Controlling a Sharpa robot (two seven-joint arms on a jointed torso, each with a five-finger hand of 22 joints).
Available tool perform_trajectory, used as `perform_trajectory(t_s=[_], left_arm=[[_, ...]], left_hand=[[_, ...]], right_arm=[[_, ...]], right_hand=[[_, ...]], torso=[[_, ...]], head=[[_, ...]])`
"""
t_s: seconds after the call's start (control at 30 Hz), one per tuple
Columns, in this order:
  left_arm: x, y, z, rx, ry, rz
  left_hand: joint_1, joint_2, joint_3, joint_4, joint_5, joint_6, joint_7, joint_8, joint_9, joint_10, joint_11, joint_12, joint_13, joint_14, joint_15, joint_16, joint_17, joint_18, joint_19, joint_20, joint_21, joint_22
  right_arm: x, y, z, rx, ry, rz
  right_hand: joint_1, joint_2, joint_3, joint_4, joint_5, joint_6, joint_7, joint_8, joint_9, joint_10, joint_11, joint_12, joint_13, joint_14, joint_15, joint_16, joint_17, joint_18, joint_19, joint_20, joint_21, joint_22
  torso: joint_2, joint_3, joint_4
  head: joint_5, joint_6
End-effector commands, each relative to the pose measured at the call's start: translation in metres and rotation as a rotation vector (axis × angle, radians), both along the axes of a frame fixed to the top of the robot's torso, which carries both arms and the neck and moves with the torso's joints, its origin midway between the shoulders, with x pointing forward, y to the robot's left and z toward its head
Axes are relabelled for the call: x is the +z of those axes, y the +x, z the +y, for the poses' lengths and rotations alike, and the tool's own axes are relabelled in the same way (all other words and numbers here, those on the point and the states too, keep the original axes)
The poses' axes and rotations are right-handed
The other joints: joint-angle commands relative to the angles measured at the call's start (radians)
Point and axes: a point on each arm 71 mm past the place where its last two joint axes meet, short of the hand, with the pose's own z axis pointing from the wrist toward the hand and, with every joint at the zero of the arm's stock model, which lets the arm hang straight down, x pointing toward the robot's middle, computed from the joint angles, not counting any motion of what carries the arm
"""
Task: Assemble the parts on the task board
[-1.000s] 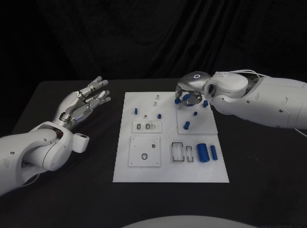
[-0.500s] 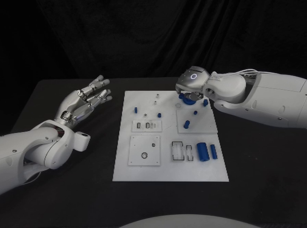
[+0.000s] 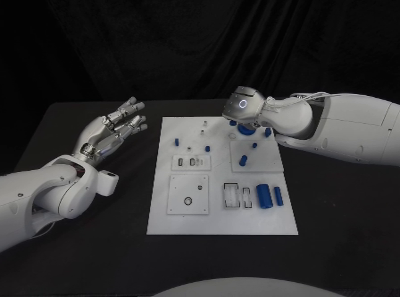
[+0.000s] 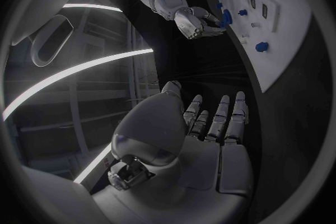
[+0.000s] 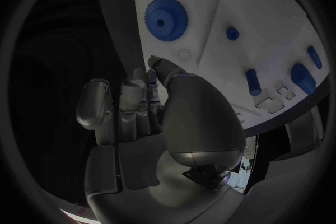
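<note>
The white task board lies mid-table. A blue gear lies flat at its far right, behind the plate, also seen under my right wrist as the gear. My right hand hovers just over the board beside the gear, fingers curled and thumb tip close to it, with a small blue part in its grasp. In the head view the right fingers are largely hidden by the back of the hand. My left hand is raised over the table left of the board, fingers spread and empty; the left wrist view shows the left hand open.
Other blue parts are on the board: a peg, a short cylinder, a thick cylinder and a slim one near the front right. Slotted white plates take up its front half.
My right wrist has rolled and shifted a little to the left above the gear. The gear stays at the same spot on the board. The left hand has hardly moved.
</note>
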Motion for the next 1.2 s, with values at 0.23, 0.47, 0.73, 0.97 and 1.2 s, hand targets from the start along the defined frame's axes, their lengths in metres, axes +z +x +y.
perform_trajectory(t_s=[0.23,0.47,0.73,0.97,1.2], left_arm=[[0.006,-0.001,-0.004,-0.043,-0.030,-0.076],[0.006,0.000,-0.005,-0.044,-0.030,-0.076],[0.006,0.000,-0.004,-0.043,-0.028,-0.076],[0.005,0.001,-0.005,-0.046,-0.029,-0.075],[0.005,0.001,-0.004,-0.044,-0.028,-0.074]], left_hand=[[-0.006,0.011,0.005,0.001,-0.007,0.003,0.000,0.005,0.001,0.002,0.006,0.005,0.001,0.003,-0.001,0.006,0.001,-0.007,0.003,-0.001,0.000,0.000],[-0.006,0.011,0.005,0.001,-0.007,0.003,0.000,0.005,0.001,0.002,0.006,0.005,0.001,0.003,-0.001,0.006,0.001,-0.007,0.003,-0.001,0.000,0.000],[-0.013,0.015,0.004,0.001,-0.012,0.003,-0.001,0.004,0.000,0.001,0.006,0.004,0.001,0.003,0.000,0.007,0.001,-0.007,0.002,-0.001,-0.001,0.000],[-0.015,0.016,0.003,0.001,-0.013,0.002,-0.001,0.004,0.000,0.002,0.006,0.004,0.001,0.004,0.000,0.008,0.001,-0.007,0.003,-0.001,-0.001,0.000],[-0.015,0.016,0.003,0.001,-0.013,0.002,-0.001,0.004,0.000,0.002,0.006,0.004,0.001,0.004,0.000,0.008,0.001,-0.007,0.003,-0.001,-0.001,0.000]], right_arm=[[-0.008,-0.005,0.007,0.014,-0.067,-0.014],[-0.015,-0.005,0.005,0.003,-0.075,-0.001],[-0.018,-0.007,0.003,0.004,-0.075,0.006],[-0.020,-0.008,0.000,-0.001,-0.075,0.014],[-0.022,-0.009,-0.004,-0.003,-0.070,0.017]], right_hand=[[-0.016,-0.013,0.009,0.000,0.000,0.004,-0.003,-0.003,0.009,0.000,0.000,-0.002,0.005,-0.015,0.001,-0.003,-0.003,-0.009,-0.009,0.002,-0.008,0.001],[-0.035,-0.015,0.011,0.002,0.000,0.008,-0.006,-0.001,0.019,0.002,-0.003,-0.001,0.011,-0.023,0.001,-0.002,-0.005,-0.008,-0.014,0.004,-0.011,0.002],[-0.047,-0.019,0.010,0.003,-0.001,0.009,-0.009,0.000,0.026,0.005,-0.005,0.001,0.016,-0.025,-0.001,0.002,-0.002,-0.009,-0.014,0.005,-0.010,0.006],[-0.056,-0.018,0.009,0.006,-0.001,0.010,-0.013,0.001,0.032,0.007,-0.008,0.002,0.020,-0.026,-0.002,0.004,0.000,-0.009,-0.015,0.005,-0.011,0.008],[-0.064,-0.021,0.008,0.008,-0.001,0.008,-0.016,0.000,0.035,0.007,-0.009,0.003,0.023,-0.027,-0.003,0.005,0.000,-0.008,-0.016,0.006,-0.012,0.008]], torso=[[-0.002,-0.0008,0.0013],[-0.002,-0.0008,0.0009],[-0.001,-0.0002,0.0006],[-0.001,0.0007,0.0002],[-0.001,0.0003,-0.0024]], head=[[0.000,-0.004],[0.004,-0.005],[0.002,-0.009],[0.000,-0.011],[0.004,-0.013]])
